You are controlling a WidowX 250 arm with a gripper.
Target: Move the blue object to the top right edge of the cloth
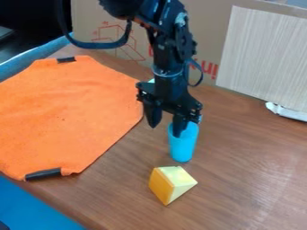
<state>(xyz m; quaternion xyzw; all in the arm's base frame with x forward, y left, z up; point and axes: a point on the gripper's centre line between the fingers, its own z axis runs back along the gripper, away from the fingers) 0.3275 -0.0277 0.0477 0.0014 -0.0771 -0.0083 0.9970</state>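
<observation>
Cloth, orange: it lay at your left, its top right edge up and to the left of the gripper as you viewed it. Gripper, black: two fingers, spread apart, pointed down. Block, yellow: it sat just below the cup in your view. Cup, blue, one: it stood upright on the table, long axis near vertical, off to the right of the midpoint between your fingertips. Right-side fingertip met its mouth in view; inside or in front, you could not tell. Centring over the rim likely needed a small rightward shift.
</observation>
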